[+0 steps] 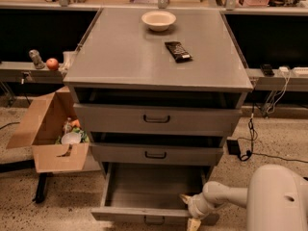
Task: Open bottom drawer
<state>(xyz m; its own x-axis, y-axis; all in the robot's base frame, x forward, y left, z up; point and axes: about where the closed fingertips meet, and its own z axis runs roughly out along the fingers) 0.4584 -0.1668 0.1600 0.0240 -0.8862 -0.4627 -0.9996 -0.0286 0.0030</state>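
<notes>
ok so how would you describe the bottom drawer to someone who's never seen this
Find the big grey cabinet with a bowl on top. Of its three drawers, the bottom drawer is the one nearest the floor. Unlike the top drawer and middle drawer, it is pulled far out, and the robot's pincer sits at its front edge.
</notes>
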